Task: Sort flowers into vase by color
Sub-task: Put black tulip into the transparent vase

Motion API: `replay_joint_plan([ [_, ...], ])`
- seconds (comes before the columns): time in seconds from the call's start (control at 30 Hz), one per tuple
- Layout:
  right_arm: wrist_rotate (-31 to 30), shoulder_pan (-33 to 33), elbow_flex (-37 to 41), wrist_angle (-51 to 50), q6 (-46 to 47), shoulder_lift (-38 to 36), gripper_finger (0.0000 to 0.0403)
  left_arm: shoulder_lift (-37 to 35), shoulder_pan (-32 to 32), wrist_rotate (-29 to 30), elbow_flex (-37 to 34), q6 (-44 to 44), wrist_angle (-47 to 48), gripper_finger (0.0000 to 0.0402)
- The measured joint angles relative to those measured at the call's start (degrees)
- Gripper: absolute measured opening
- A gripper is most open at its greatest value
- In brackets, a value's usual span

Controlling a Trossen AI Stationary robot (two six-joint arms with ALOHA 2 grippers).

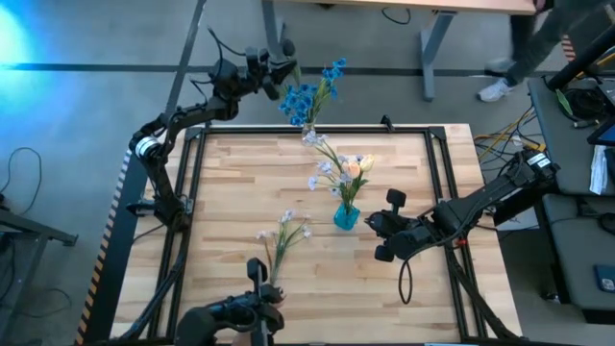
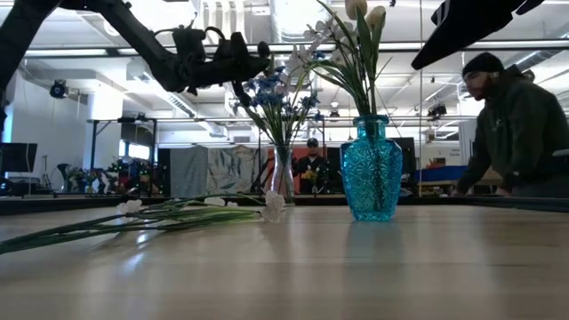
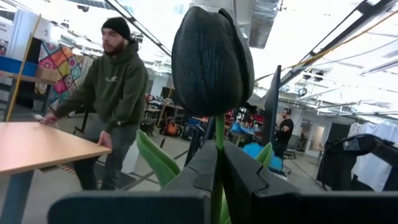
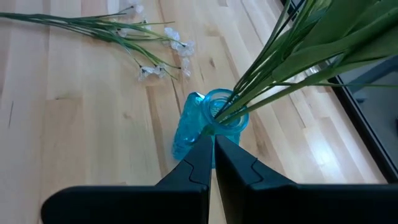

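High view: the left pincer hangs past the table's far edge, next to the clear vase that carries the blue flowers. That placement suggests a stem is being brought toward this vase, or carried past it. The right pincer sits well above the table, just beside the blue vase, which holds the cream tulips and pale sprays. A loose bunch of white-pink sprays lies flat on the table nearer the front, apparently waiting its turn.

Low view: the left pincer hovers high, above and beside the blue flowers, high enough to clear the heads. The blue vase stands upright in front, the clear vase farther back. The loose sprays lie along the table. A person in a dark hoodie stands beyond the table.

Left wrist view: the left pincer is clamped tight on the green stem of a black tulip, the bud standing upright above the fingers; gripping a little below the bud keeps the head free.

Right wrist view: the right pincer is pressed together with nothing clearly between its fingers, its tips above and to the side of the blue vase, clear of the rim and the stems. The loose sprays lie well apart.
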State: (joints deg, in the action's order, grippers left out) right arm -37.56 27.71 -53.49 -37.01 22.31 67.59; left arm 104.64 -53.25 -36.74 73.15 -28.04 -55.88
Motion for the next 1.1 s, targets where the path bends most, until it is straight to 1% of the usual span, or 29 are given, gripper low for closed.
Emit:
replay_joint_plan([
  [0.33, 0.0, -0.01, 0.02, -0.01, -0.05, 0.0, 0.0012, 0.02, 0.0, -0.37, -3.91, 4.59, 0.22, 0.0],
  [0.47, 0.0, 0.0, 0.02, -0.01, -0.15, 0.0, 0.0012, 0.09, 0.0, -2.17, -4.31, 5.01, 0.3, 0.0],
  [0.67, 0.0, 0.0, 0.02, 0.02, -0.46, 0.0, 0.0012, 0.09, 0.03, -4.99, -2.83, 4.84, 0.4, 0.0],
  [0.93, 0.02, -0.01, 0.02, 0.01, -0.46, 0.0, 0.0012, 0.09, 0.5, -8.79, -0.81, 2.88, 0.63, 0.0012],
  [1.1, 0.02, -0.01, 0.02, 0.03, -0.46, 0.0, 0.0012, 0.09, 0.72, -8.96, -0.4, 1.82, 0.91, 0.0013],
])
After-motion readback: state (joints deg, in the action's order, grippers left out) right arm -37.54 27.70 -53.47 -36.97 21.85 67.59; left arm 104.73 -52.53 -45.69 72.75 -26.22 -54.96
